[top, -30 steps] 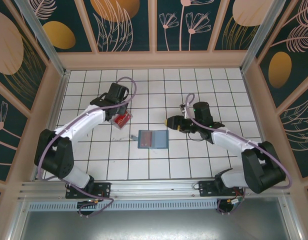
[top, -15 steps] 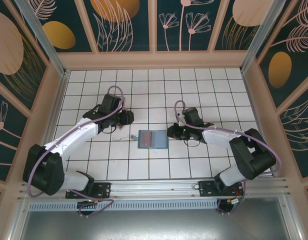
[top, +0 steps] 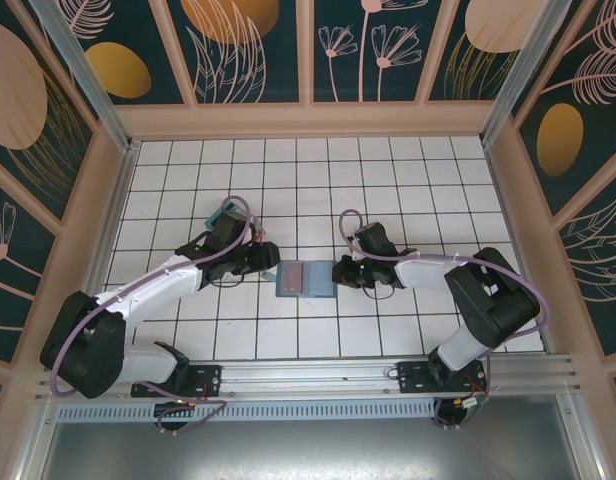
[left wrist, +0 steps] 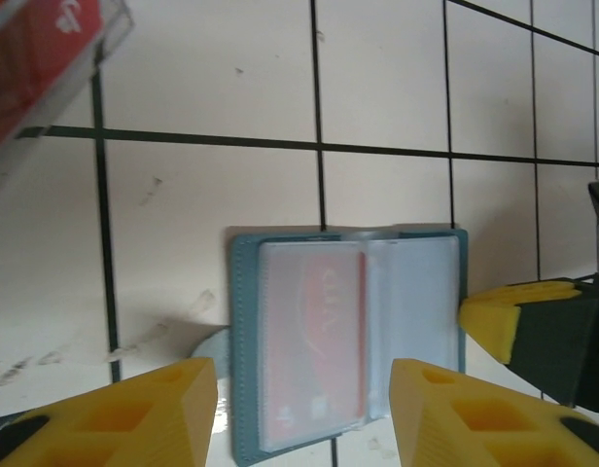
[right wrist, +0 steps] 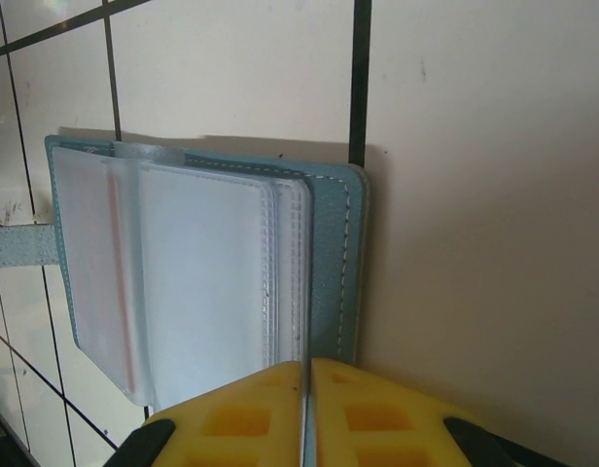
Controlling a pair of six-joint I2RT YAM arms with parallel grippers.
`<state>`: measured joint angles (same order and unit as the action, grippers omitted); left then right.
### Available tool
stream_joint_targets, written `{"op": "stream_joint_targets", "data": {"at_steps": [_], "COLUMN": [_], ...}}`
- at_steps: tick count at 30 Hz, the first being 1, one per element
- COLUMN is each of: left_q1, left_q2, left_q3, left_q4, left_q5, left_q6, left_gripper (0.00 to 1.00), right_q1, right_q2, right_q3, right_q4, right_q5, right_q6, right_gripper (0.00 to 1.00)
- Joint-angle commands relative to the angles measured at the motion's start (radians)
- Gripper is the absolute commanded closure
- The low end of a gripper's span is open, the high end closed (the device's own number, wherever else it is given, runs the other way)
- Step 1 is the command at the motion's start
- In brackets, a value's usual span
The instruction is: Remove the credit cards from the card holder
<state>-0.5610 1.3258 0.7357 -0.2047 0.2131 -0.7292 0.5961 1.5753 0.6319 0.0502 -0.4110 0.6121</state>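
Observation:
The card holder (top: pixel 305 278) lies open on the tiles, teal-blue rim (left wrist: pixel 243 341) and clear pockets up. A red credit card (left wrist: pixel 319 341) sits in its left pocket and shows as a red stripe (right wrist: pixel 115 272) from the right wrist. My left gripper (top: pixel 266 262) hovers at the holder's left side, open and holding nothing (left wrist: pixel 304 418). My right gripper (top: pixel 340 272) is shut, its tips (right wrist: pixel 307 409) over the holder's right cover (right wrist: pixel 331 253). I cannot tell whether they pinch it. Another red card (left wrist: pixel 37 49) lies in a clear plastic tray on the tiles, apart from the holder.
A teal-green card (top: pixel 224 211) peeks out beside my left arm, behind the holder. The right gripper's yellow fingertip (left wrist: pixel 518 316) touches the holder's right edge. Wooden walls (top: pixel 118 190) ring the white tiled floor.
My left gripper let go of the red card at the back left and came down to the holder's left side. My right gripper came down to the holder's right edge and shut.

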Motion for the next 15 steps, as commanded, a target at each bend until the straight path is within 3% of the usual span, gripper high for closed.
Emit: {"op": "stream_joint_targets", "data": {"at_steps": [1,15], "left_q1": [-0.023,-0.092], "left_q2": [0.0,0.097], "left_q3": [-0.004,-0.027], "left_q4": [0.05,0.128], "left_q5": [0.002,0.018], "left_q6": [-0.044,-0.131], "left_gripper": [0.49,0.57], "right_q1": [0.008,0.008], "right_q2": [-0.034,-0.013], "right_q3": [-0.006,-0.023], "right_q4": [-0.046,-0.033], "right_q5": [0.039,0.043], "right_q6": [0.009,0.005], "right_gripper": [0.87,0.87]}}
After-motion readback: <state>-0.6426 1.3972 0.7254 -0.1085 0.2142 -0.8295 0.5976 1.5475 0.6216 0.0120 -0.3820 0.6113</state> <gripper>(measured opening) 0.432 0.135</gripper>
